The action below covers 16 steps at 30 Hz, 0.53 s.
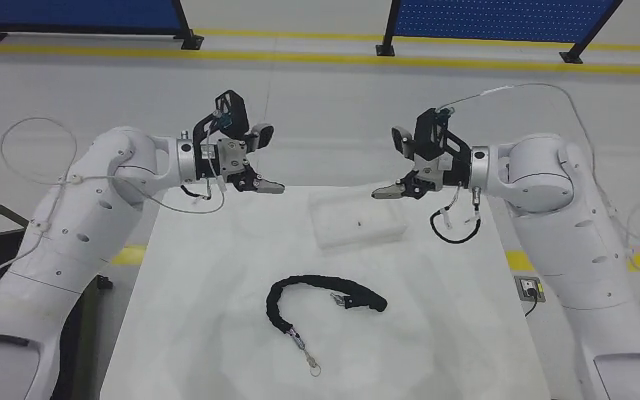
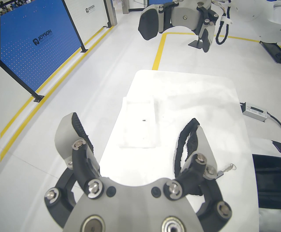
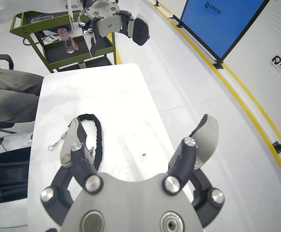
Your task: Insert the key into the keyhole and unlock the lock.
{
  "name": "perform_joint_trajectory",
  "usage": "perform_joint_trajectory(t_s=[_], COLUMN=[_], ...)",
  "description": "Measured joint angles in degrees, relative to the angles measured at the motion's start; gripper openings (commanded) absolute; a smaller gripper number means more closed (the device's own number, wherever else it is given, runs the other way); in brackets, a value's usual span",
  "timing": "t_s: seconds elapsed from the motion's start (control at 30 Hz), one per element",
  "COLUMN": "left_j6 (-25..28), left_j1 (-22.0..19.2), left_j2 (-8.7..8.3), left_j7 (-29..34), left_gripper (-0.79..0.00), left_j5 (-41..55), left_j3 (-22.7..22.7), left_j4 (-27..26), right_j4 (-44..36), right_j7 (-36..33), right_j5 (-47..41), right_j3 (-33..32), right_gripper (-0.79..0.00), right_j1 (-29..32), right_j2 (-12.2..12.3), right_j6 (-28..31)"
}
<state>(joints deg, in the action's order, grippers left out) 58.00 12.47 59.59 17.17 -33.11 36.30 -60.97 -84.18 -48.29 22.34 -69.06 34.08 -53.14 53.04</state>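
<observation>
You have a black, fabric-sleeved cable lock (image 1: 325, 292) curled near the middle of the white table (image 1: 200, 300), its small key (image 1: 305, 352) trailing from one end. Pale floor (image 1: 320, 110), yellow lines (image 1: 300, 55), blue panels (image 1: 90, 14) beyond. A clear tray (image 1: 315, 215) near the far edge holds one dark speck (image 1: 357, 224). The left gripper (image 1: 262, 186) and right gripper (image 1: 385, 192) hover either side of it, both spread open

A dark logo with one short brand word stands on the blue panel (image 2: 41, 41), and the same mark in dark print stands on the white panel (image 2: 91, 8) beside it. The right wrist view shows the same two marks on such panels. The grey box (image 2: 254, 111) on the floor carries a dark label, too small to read.
</observation>
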Motion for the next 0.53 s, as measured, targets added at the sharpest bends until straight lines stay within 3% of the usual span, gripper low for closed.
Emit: perform_joint_trajectory(t_s=[0.3, 0.53], left_j6=[0.0, 0.0], left_j1=[-8.3, -10.4], left_j2=[-3.12, -4.23], left_j7=[9.5, 12.9], left_gripper=[0.0, -0.001], left_j5=[13.4, 19.1], left_j3=[-7.1, -9.5], left_j4=[-1.8, -3.2], right_j4=[7.1, 7.9], right_j7=[0.3, 1.3], right_j5=[-5.2, -6.0], right_j3=[3.9, 7.5], right_gripper=[0.0, -0.001], right_j1=[-8.2, -11.2], right_j2=[1.1, 2.7], right_j6=[3.2, 4.3])
